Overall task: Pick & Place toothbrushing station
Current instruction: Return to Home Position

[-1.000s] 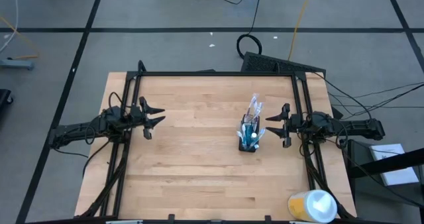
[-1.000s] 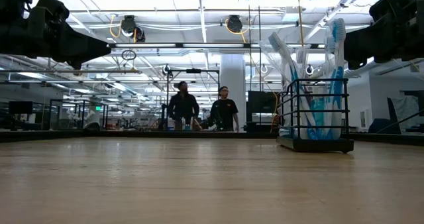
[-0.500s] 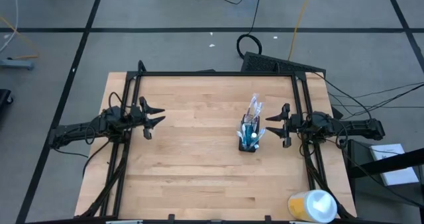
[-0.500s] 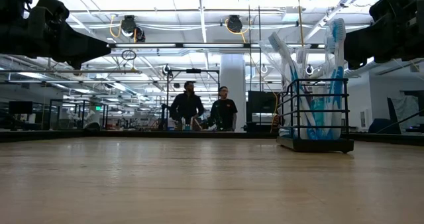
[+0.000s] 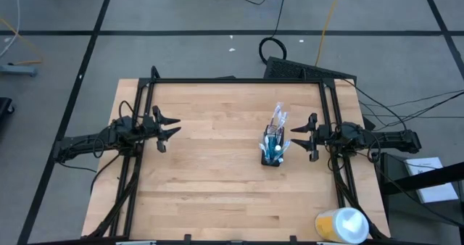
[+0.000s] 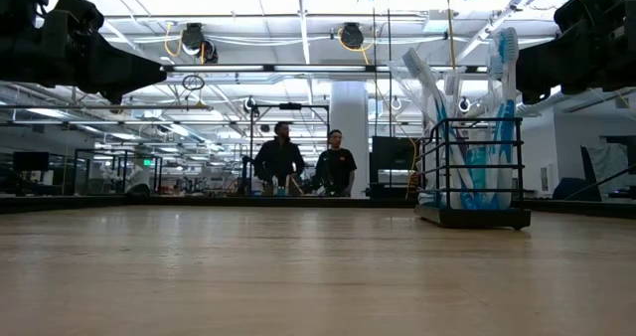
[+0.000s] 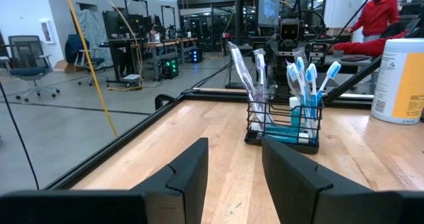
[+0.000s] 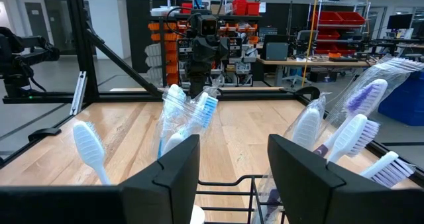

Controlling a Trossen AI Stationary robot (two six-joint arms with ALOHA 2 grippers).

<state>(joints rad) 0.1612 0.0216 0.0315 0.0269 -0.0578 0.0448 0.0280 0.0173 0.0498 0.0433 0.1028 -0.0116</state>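
Presently, findings as follows:

- Mesh cup (image 5: 272, 158): a small black wire-mesh cup stands upright on the right half of the table (image 5: 210, 180), roughly midway between the near and far edges.
- Toothbrushes (image 5: 276, 133): a bundle of blue-and-white brushes stands in the cup, heads up. Several are in clear wrappers and lean toward the table's far edge. Several purple-bristled brushes show in the right wrist view. The compartment each brush occupies cannot be told.
- Left gripper (image 5: 174, 127): it hovers over the table's left side, well apart from the cup and pointing toward it. The fingers (image 7: 189, 174) are spread with a clear gap between them, and nothing is held.
- Right gripper (image 5: 296, 136): it hovers just beside the cup on its right, facing it but not touching it. The fingers (image 8: 173, 174) are parted, and nothing is held.
- Yellow-and-white tub (image 5: 341, 225): it sits at the table's near right corner, well apart from the cup.
- Room beyond: two people (image 6: 280, 162) stand in the distance behind the table in the low view.
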